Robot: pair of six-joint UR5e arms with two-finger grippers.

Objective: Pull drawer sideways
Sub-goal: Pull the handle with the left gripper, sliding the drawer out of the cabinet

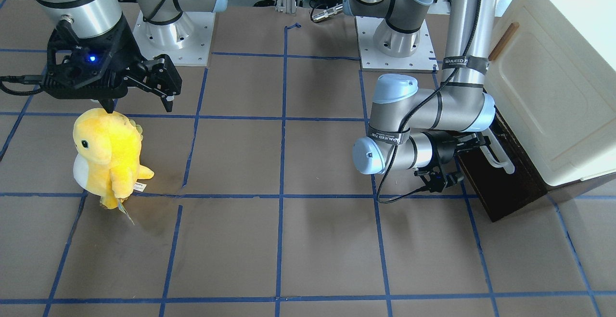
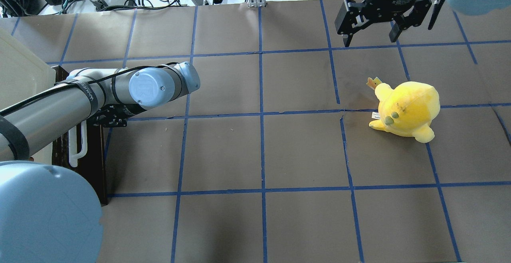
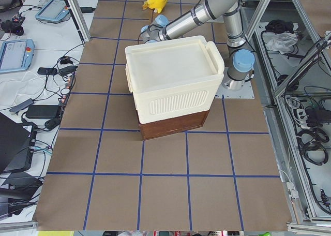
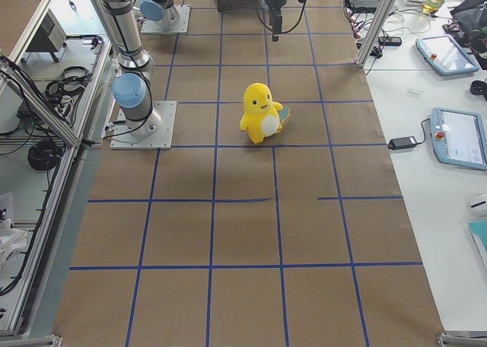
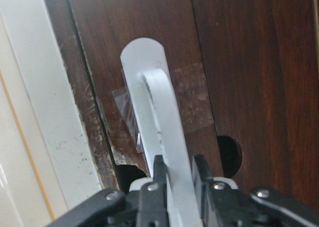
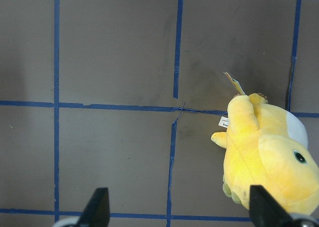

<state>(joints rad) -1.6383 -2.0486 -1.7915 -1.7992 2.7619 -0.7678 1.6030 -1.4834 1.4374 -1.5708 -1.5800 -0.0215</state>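
Observation:
The dark brown wooden drawer (image 1: 500,189) sits under the cream cabinet (image 1: 553,91) at the table's left end. Its long white bar handle (image 1: 500,159) runs along the front. My left gripper (image 1: 481,146) is shut on this handle. The left wrist view shows both fingers (image 5: 159,174) clamped on the white bar (image 5: 164,137) against the brown drawer front (image 5: 239,62). In the overhead view the left gripper (image 2: 109,117) is mostly hidden under the arm, beside the handle (image 2: 78,145). My right gripper (image 2: 371,35) is open and empty, hovering high and away from the drawer.
A yellow plush toy (image 1: 108,153) stands on the table on the right arm's side, also in the right wrist view (image 6: 269,162), below the right gripper (image 6: 180,209). The cabinet door has a small brown wooden handle (image 1: 504,41). Blue tape lines grid the brown table.

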